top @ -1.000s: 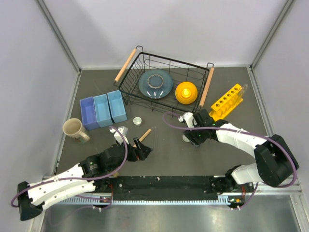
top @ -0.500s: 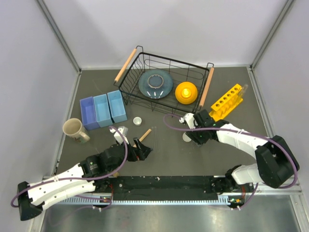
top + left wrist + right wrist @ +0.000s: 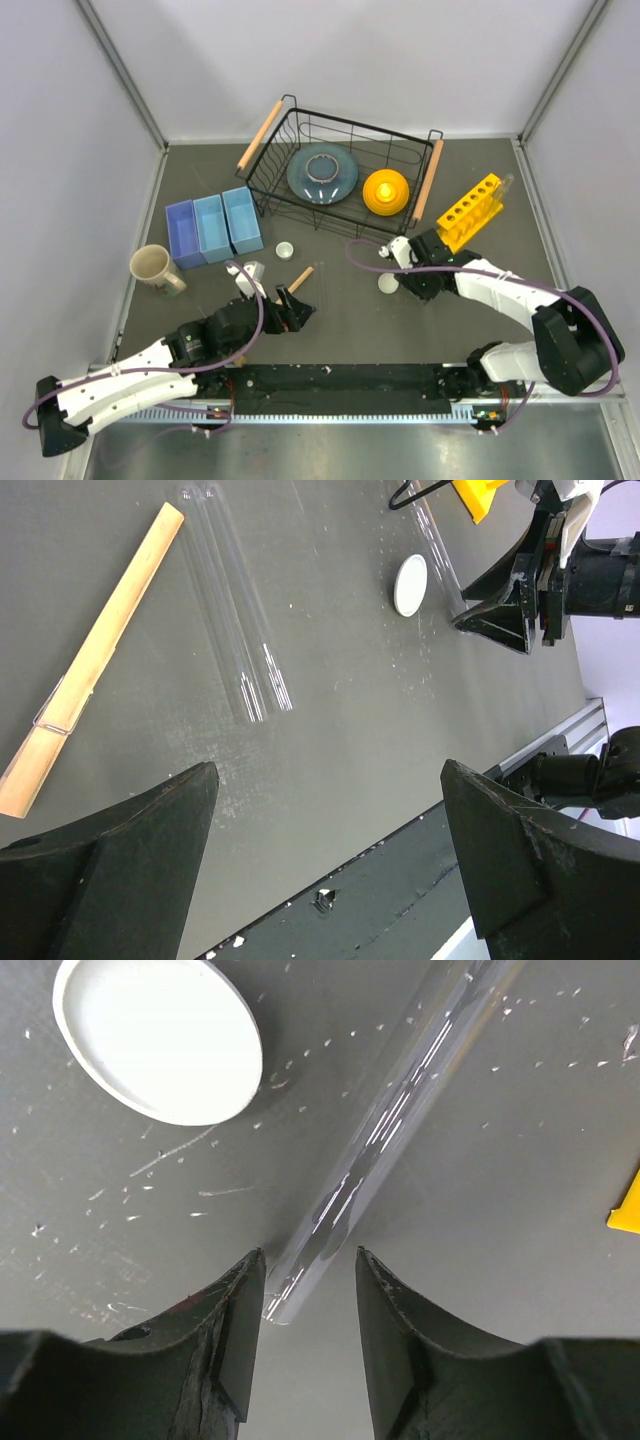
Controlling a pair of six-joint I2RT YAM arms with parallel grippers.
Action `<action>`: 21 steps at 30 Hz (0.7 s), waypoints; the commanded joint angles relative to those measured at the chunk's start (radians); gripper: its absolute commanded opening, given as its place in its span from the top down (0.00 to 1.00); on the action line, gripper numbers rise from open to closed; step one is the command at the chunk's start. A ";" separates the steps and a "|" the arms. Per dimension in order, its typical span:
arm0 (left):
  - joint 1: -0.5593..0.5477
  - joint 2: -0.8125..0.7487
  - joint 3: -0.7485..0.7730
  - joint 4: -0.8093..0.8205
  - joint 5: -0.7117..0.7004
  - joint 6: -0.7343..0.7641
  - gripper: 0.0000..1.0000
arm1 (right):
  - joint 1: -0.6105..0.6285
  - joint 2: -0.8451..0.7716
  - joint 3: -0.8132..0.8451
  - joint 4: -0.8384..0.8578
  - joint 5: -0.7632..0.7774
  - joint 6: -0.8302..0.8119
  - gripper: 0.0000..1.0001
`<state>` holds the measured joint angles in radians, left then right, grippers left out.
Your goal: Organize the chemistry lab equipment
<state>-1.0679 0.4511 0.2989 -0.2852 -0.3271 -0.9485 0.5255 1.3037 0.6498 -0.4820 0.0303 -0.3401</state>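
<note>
The yellow rack (image 3: 470, 210) stands at the right, beside the basket. A clear tube (image 3: 400, 1110) lies on the dark table, and my right gripper (image 3: 305, 1295) is open with a finger on each side of the tube's near end, not closed on it. A white round piece (image 3: 158, 1040) lies just left of it, also seen from above (image 3: 387, 284). My left gripper (image 3: 330, 870) is open and empty, low over the table. Ahead of it lie two more clear tubes (image 3: 235, 610) and the wooden stick (image 3: 95, 660). A second white piece (image 3: 285, 249) lies near the bins.
A black wire basket (image 3: 290, 125) with a grey-blue plate (image 3: 322, 173) and orange bowl (image 3: 385, 191) stands at the back. Three blue bins (image 3: 213, 230) and a beige mug (image 3: 153, 268) are at the left. Grey walls close in three sides.
My right gripper has moved a little to the right, uncovering the white round piece beside it. The left arm has not moved.
</note>
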 commanded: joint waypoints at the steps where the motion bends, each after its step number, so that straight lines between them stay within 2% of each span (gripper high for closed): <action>1: 0.003 -0.008 0.002 0.032 -0.004 -0.003 0.01 | -0.041 -0.034 -0.010 0.008 0.016 -0.030 0.59; 9: 0.003 -0.009 0.003 0.031 -0.003 -0.004 0.01 | -0.102 -0.026 -0.009 0.006 0.002 -0.076 0.60; 21: 0.003 -0.012 0.005 0.026 -0.003 -0.006 0.01 | -0.128 -0.012 -0.013 0.011 -0.027 -0.083 0.70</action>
<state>-1.0679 0.4511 0.2989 -0.2852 -0.3271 -0.9485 0.4076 1.2949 0.6346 -0.4938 0.0219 -0.4198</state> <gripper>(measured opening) 0.987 0.316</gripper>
